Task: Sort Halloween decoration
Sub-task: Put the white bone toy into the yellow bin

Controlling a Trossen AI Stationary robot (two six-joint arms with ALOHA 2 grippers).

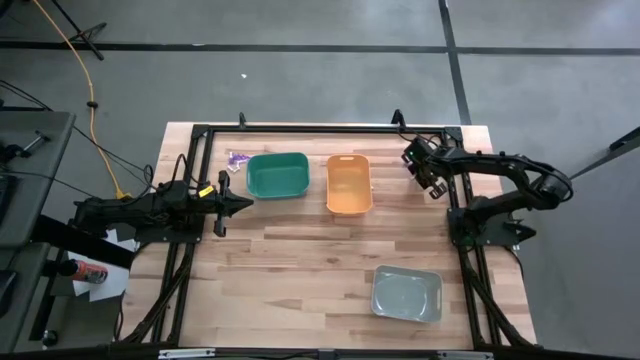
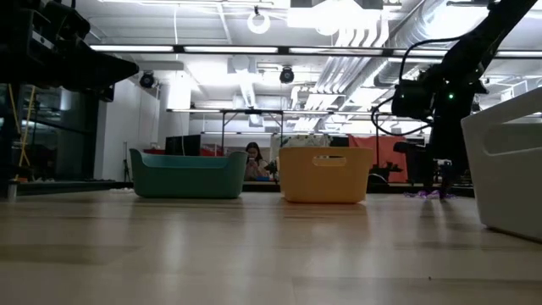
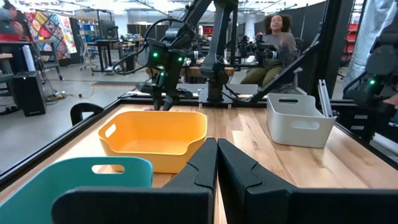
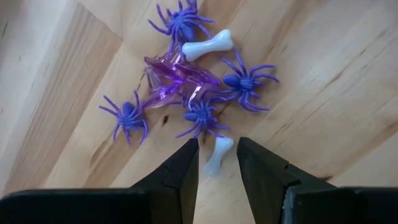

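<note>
Right gripper [image 4: 216, 152] hangs over the pile of tiny purple plastic spiders [image 4: 201, 116] and whitish plastic bones [image 4: 217, 155] near the desk's far right corner, its fingers [image 4: 177, 168] partly spread astride one bone, not yet pinching it. Risk, as I judge it: closing may snag the neighbouring spider's legs or squirt the bone sideways. Left gripper [image 3: 216, 163], fingers pressed together and empty, waits by the green plastic bin [image 1: 277, 175].

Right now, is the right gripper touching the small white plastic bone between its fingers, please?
Cannot tell: in the right wrist view the right gripper straddles the small white plastic bone, but contact is unclear.
</note>
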